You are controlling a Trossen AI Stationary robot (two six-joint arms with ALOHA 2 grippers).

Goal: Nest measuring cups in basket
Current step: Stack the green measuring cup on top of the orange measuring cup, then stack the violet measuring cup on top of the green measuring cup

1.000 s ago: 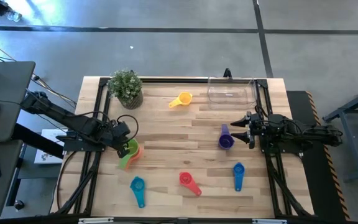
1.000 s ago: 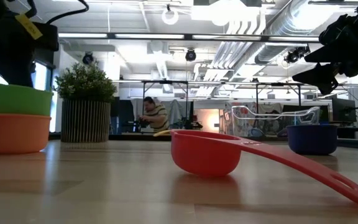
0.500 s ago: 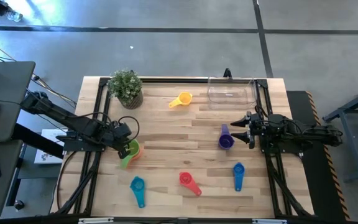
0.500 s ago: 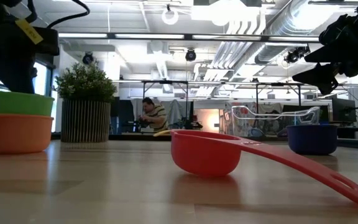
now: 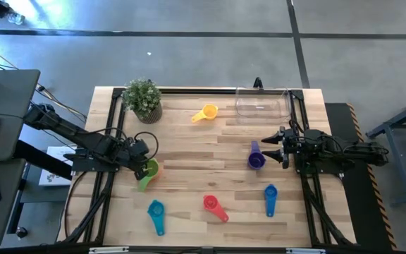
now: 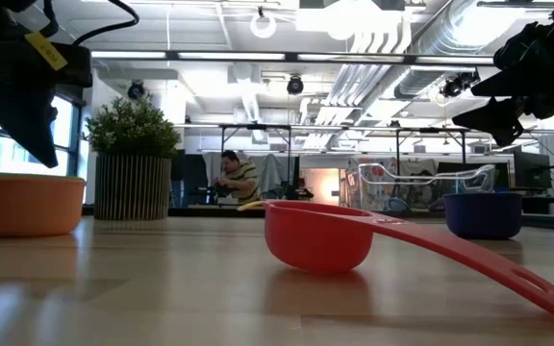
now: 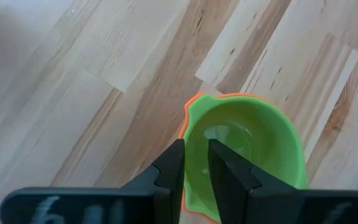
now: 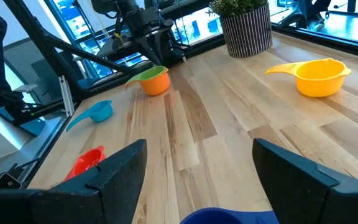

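Observation:
The green measuring cup [image 7: 247, 143] sits nested inside the orange one [image 6: 29, 204], which stands on the table at the left. My left gripper [image 7: 196, 147] hangs just above the green cup's rim, pointing steeply down. Its fingers are a little apart, and in the low view they are clear of the cup. My right gripper [image 5: 272, 146] waits open at the right, beside the purple cup [image 5: 256, 156]. The yellow cup [image 5: 206, 113] lies at the far side, next to the clear basket [image 5: 261, 104]. The red [image 5: 213, 205], light blue [image 5: 156, 212] and blue [image 5: 270, 196] cups lie along the near side.
A potted plant [image 5: 143, 99] stands at the far left corner, beyond the left arm. Bare wood lies in the table's middle between the two arms. A black frame runs along the table's left and right edges.
The green cup has sunk from standing high above the orange cup's rim to sitting fully down inside it. My left gripper has let it go and stays at the same height above it.

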